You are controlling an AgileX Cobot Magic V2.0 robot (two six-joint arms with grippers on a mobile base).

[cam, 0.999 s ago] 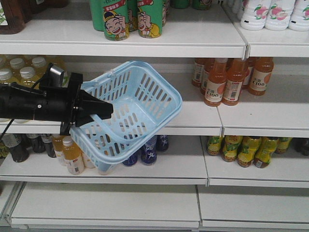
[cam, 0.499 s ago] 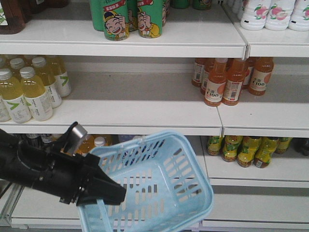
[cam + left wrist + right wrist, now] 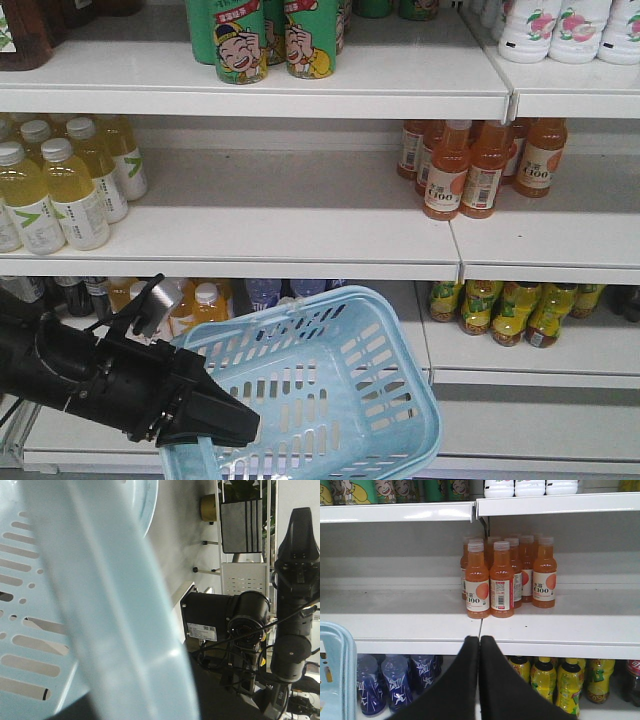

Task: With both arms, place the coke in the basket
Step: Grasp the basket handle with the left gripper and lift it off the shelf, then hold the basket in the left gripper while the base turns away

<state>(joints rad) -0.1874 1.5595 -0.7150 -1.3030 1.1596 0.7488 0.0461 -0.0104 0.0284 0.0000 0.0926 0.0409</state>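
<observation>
The black jointed left arm (image 3: 70, 375) comes in from the lower left of the front view, with a small silver-grey camera module (image 3: 163, 295) on its wrist. The left gripper (image 3: 240, 425) is closed on the near left edge of the pale blue slotted plastic shopping basket (image 3: 330, 390). The basket hangs in the air in front of the lower white shelves (image 3: 300, 240), tilted, with its open mouth facing up and toward the camera.

In the left wrist view a broad, blurred pale blue band of the basket fills the left half. I cannot tell whether the gripper has the rim or the handle. At the right of that frame stands the black right arm (image 3: 295, 605).

On the shelves behind, from left to right:
- yellow drink bottles with white caps (image 3: 60, 190) at mid-left
- green cartoon-printed cans (image 3: 265, 40) at the top
- orange juice bottles (image 3: 480, 165) at mid-right
- yellow-green bottles (image 3: 510, 310) at lower right

In the right wrist view the basket's rim shows at the lower left edge, beside blue bottles (image 3: 395, 680). At bottom centre the right gripper (image 3: 479, 640) has its 2 black fingers pressed together, gripping nothing, and points at the orange bottles' shelf. At the lower right edge what looks like the coke (image 3: 633, 677), a dark bottle with a red label, stands on the shelf below. The frame cuts it off. It is right of the yellow-green bottles and well apart from the basket.
</observation>
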